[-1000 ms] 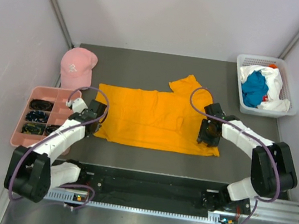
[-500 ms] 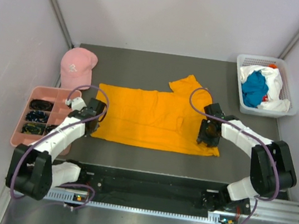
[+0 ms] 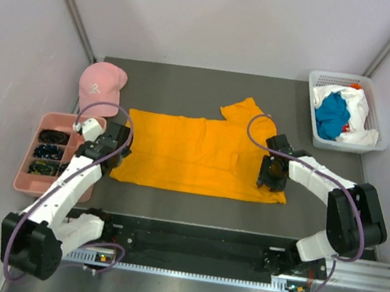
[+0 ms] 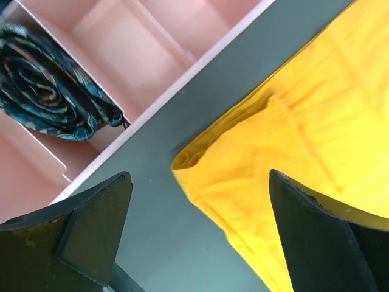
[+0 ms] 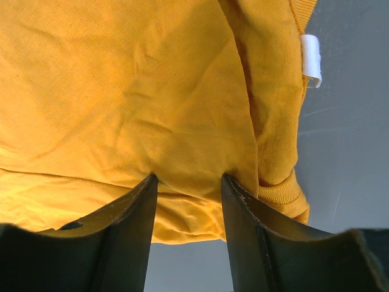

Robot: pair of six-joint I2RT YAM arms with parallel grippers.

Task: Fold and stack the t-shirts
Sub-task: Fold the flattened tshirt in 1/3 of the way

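Observation:
The orange t-shirt (image 3: pixel 201 154) lies folded into a wide band across the middle of the table, one sleeve pointing to the back. My left gripper (image 3: pixel 108 151) is open at the shirt's left end; in the left wrist view the left gripper (image 4: pixel 199 175) straddles the shirt's folded corner (image 4: pixel 200 161) without touching it. My right gripper (image 3: pixel 272 178) is on the shirt's right end. Its jaws (image 5: pixel 188 177) stand partly open, with both tips pressed down into the orange cloth (image 5: pixel 121 91). A teal t-shirt (image 3: pixel 330 116) and a white t-shirt (image 3: pixel 361 106) lie bunched in the basket.
The white basket (image 3: pixel 315 79) stands at the back right corner. A pink cap (image 3: pixel 99 86) sits at the back left. A pink compartment tray (image 3: pixel 28 158) holding dark rolled cloths (image 4: pixel 48 85) lies just left of the left gripper. A white label (image 5: pixel 310 58) shows at the shirt's edge.
My left gripper has opened, let go of the shirt's left end and drawn back to the left. That end now lies flat and further left. The right arm has not moved.

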